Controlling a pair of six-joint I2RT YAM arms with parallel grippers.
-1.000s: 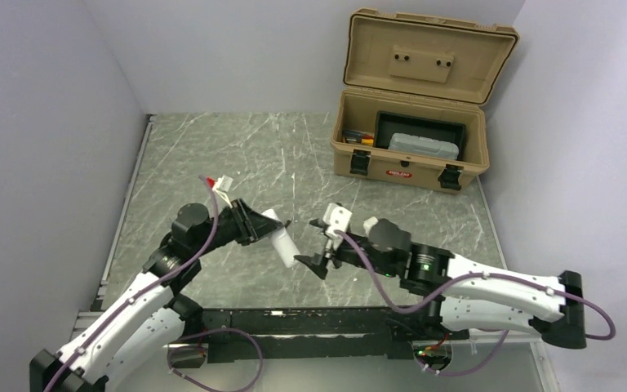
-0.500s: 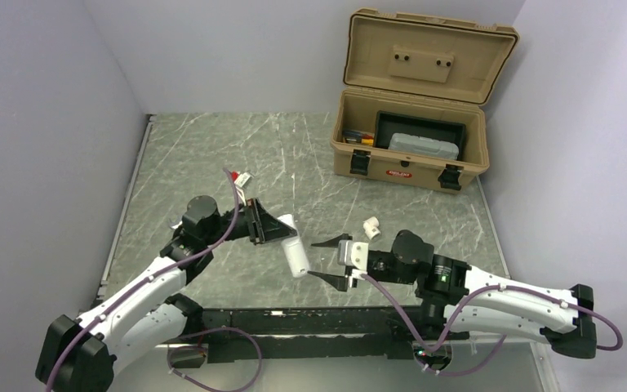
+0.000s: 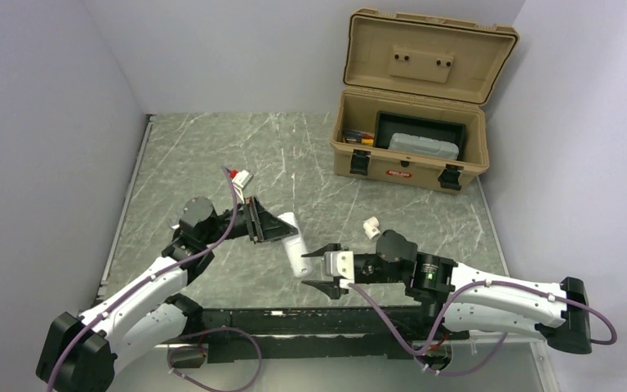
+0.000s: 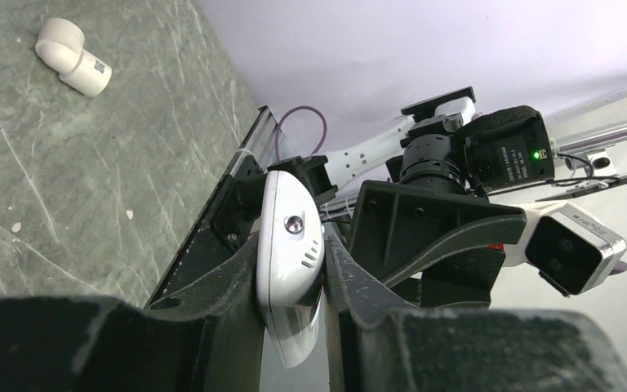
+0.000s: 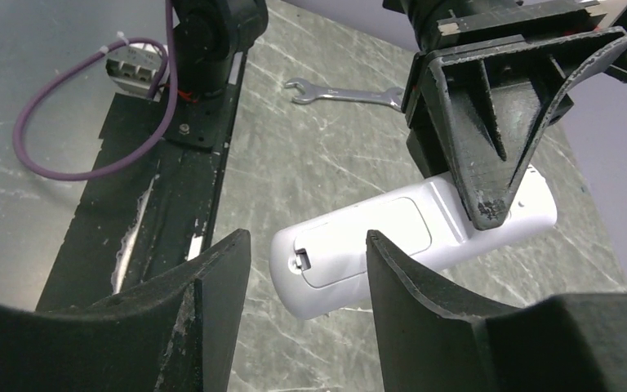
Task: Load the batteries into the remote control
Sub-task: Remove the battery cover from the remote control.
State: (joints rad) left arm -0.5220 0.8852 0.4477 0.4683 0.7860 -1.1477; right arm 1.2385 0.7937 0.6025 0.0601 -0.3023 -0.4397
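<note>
My left gripper (image 3: 284, 231) is shut on the remote control (image 3: 295, 250), a slim white handset held above the table with its free end slanting down to the right. The left wrist view shows the remote control (image 4: 290, 245) edge-on, pinched between both fingers of the left gripper (image 4: 291, 255). In the right wrist view the remote control (image 5: 359, 249) shows its back, with the cover closed and a small latch at the near end. My right gripper (image 3: 304, 268) stands open at that free end, its fingers either side and not touching, as the right gripper (image 5: 306, 245) view shows. The batteries are out of view.
A small stubby white plastic piece (image 3: 370, 226) lies on the marble table, also seen as the white piece (image 4: 72, 57). An open tan toolbox (image 3: 408, 151) stands at the back right. A wrench (image 5: 343, 94) lies under the left arm.
My right gripper has swung to the remote's free end and its jaws have narrowed. The left arm carried the remote slightly right and down, then held still.
</note>
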